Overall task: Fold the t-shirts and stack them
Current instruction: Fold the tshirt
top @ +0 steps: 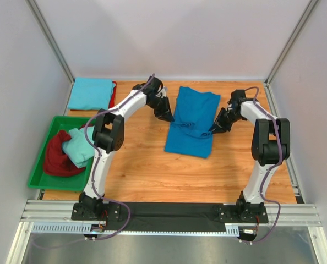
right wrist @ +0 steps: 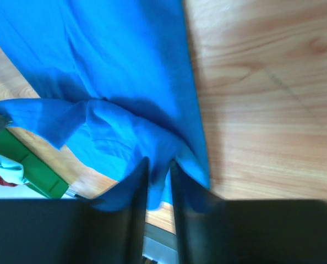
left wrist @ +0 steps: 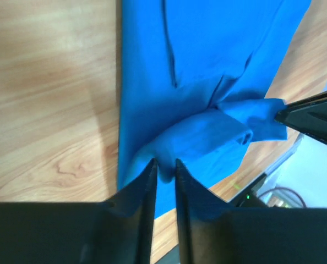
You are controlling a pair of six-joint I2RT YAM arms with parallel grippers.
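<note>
A royal blue t-shirt (top: 191, 124) lies folded lengthwise in the middle of the wooden table, its lower half doubled over with a sleeve bunched on top. My left gripper (top: 166, 116) is low at its left edge. In the left wrist view its jaws (left wrist: 164, 163) stand a little apart, with a raised ridge of the blue cloth (left wrist: 207, 66) between the tips. My right gripper (top: 212, 131) is at the shirt's right edge. Its jaws (right wrist: 158, 160) are likewise slightly parted over a fold of the cloth (right wrist: 114, 66).
A folded sky blue shirt (top: 91, 92) lies on a red one (top: 114, 93) at the back left. A green tray (top: 39, 165) at the left holds a maroon shirt (top: 59, 157) and a pale aqua shirt (top: 78, 146). White walls enclose the table.
</note>
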